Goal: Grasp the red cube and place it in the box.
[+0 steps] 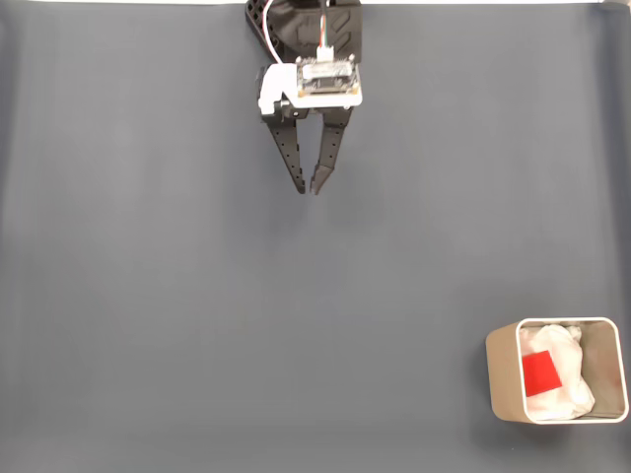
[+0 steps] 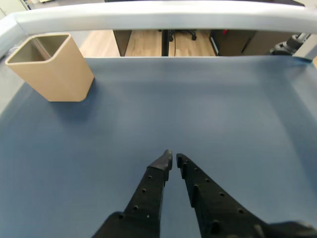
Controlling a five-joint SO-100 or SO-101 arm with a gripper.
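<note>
Red cube (image 1: 539,373) sits inside the box (image 1: 502,379), on white wadding at the fixed view's lower right. Gripper (image 1: 308,189) hangs far off, empty, fingers nearly together. Cube looks light, rigid; flat opposite faces suit pinching.

fixed view looks straight down from high; wrist view looks forward, low; both share the box (image 1: 503,379).

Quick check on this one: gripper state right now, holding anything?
Gripper: nearly closed, tips a sliver apart, holding nothing, far from the box. The red cube lies inside the box.
</note>
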